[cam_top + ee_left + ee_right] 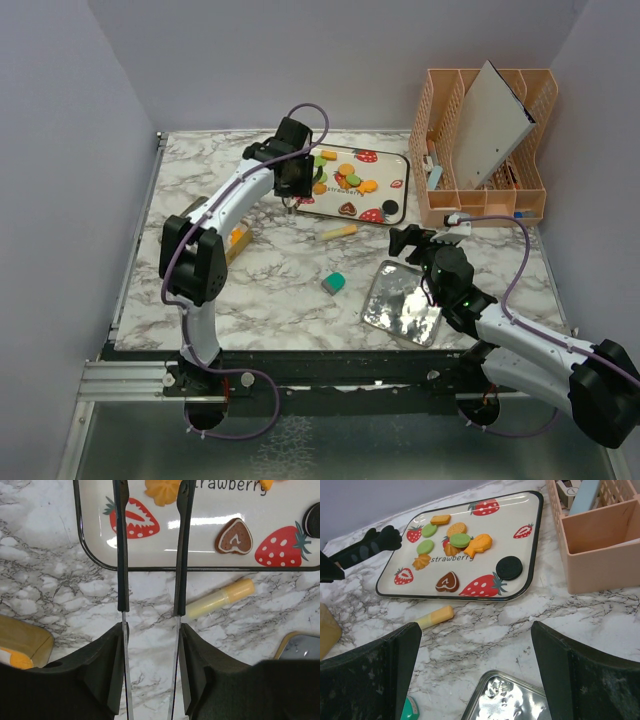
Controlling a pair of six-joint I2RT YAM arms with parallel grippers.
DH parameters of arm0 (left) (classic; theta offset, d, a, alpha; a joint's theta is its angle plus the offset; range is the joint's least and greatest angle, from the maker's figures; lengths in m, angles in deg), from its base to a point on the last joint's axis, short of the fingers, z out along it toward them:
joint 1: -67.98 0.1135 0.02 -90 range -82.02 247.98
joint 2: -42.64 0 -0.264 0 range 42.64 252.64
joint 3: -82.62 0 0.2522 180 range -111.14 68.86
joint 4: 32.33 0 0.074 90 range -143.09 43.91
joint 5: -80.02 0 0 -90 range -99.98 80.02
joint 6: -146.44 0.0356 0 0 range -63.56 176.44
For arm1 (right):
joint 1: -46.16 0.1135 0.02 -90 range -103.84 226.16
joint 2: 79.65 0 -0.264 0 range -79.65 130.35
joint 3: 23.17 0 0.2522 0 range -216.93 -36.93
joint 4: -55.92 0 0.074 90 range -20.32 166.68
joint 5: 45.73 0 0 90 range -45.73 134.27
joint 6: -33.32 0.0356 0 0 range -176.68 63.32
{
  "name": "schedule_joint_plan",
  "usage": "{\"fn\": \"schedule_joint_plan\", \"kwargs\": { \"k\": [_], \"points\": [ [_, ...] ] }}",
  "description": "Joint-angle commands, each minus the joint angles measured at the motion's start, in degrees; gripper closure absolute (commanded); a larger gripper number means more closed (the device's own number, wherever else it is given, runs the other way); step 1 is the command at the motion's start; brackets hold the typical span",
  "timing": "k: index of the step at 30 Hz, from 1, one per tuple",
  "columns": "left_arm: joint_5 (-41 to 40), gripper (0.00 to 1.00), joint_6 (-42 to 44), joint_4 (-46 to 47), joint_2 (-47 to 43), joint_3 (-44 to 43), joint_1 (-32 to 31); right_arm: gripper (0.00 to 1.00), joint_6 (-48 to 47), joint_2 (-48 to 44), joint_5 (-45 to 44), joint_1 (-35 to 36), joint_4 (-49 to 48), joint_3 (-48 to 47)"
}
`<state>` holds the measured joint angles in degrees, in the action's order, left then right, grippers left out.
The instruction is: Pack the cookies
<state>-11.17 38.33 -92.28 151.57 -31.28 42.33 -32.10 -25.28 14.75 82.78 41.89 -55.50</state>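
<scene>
Marble table [270, 290]: white with grey veins, carrying everything below.
Yellow box [238, 240]: far left, lying under the left arm's forearm, well apart from the tray.
Left gripper [152, 495]: pointing down over the tray's near-left corner.
Left fingers [121, 555]: thin, parallel, parted by a modest gap with nothing between them; they straddle the tray's near rim, one across a strawberry print. Whether the tips touch the tray cannot be told.
Tray [536, 540]: white with a dark rim and red strawberry prints, at the back middle of the table.
Cookies [460, 540]: some orange in the yellow box, the rest on the tray, mostly bunched in its middle in orange and green, some overlapping.
Brown heart cookie [448, 582]: alone near the tray's front rim.
Black round cookie [509, 568]: towards the tray's front right, beside a large strawberry print.
Yellow stick [434, 616]: on the marble just in front of the tray, not touching it.
Teal block [333, 283]: on the marble nearer the arms, well apart from the tray.
Silver tin [403, 303]: shiny and shallow, front right, directly below the right arm's wrist.
Right gripper [475, 630]: spread wide, gripping nothing, aimed at the tray over the tin's far edge.
Peach organiser [530, 195]: back right corner, a pale board leaning inside it.
</scene>
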Motion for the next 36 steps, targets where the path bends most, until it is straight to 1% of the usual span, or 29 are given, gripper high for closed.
{"fn": "schedule_joint_plan", "kwargs": {
  "k": [1,6,15,25,29,36],
  "points": [
    [-1.86,0.51,1.47,0.29,5.39,-5.52,-0.69,0.0,0.12,-0.07,-0.88,-0.23,-1.04,0.9],
    [-3.22,0.49,1.76,0.21,9.89,-10.29,-0.98,0.0,0.01,0.13,-1.07,-0.23,-1.04,0.81],
    [-5.6,0.47,1.52,-0.46,16.84,-15.82,-0.98,0.0,0.03,0.31,-1.15,-0.23,-1.13,0.81],
    [-5.4,0.47,1.5,-1.3,20.52,-18.58,-1.13,0.01,-0.03,0.5,-1.24,-0.23,-1.19,0.81],
    [-4.9,0.5,1.28,-1.43,21.17,-18.8,-1.24,0.01,0.03,0.26,-1.29,-0.23,-1.12,0.81],
    [-3.91,0.65,0.78,-2.15,19.7,-18.43,-1.5,0.0,0.03,0.04,-1.33,-0.23,-1.04,0.9]
  ]
}}
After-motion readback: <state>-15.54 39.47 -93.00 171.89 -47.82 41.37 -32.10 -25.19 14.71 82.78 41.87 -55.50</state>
